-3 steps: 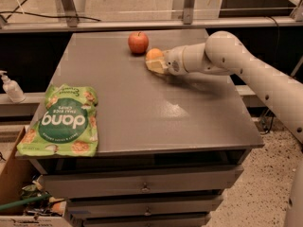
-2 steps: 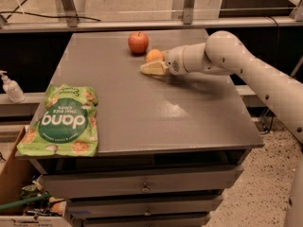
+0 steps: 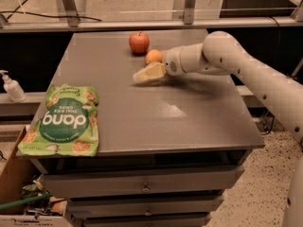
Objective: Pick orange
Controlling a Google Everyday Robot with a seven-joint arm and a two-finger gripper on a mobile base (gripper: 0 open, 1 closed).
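The orange [image 3: 153, 56] is small, round and pale orange. It sits on the grey table [image 3: 189, 122] toward the back, just right of and in front of the red apple [image 3: 138, 42]. My gripper [image 3: 143, 71] reaches in from the right on the white arm [image 3: 222, 56], low over the table and pointing left. One pale yellow finger [image 3: 149, 73] lies just in front of the orange. The other finger is hidden behind the orange. The gripper looks open with the orange close to its palm, and I see no grip on it.
A green chips bag [image 3: 66, 119] lies flat at the table's front left corner. A pump bottle [image 3: 12, 86] stands on a ledge to the left. A cardboard box [image 3: 14, 183] sits on the floor at the lower left. Drawers [image 3: 144, 186] are under the table.
The gripper has hardly moved. The orange still shows behind the near finger. Apple and bag have not moved.
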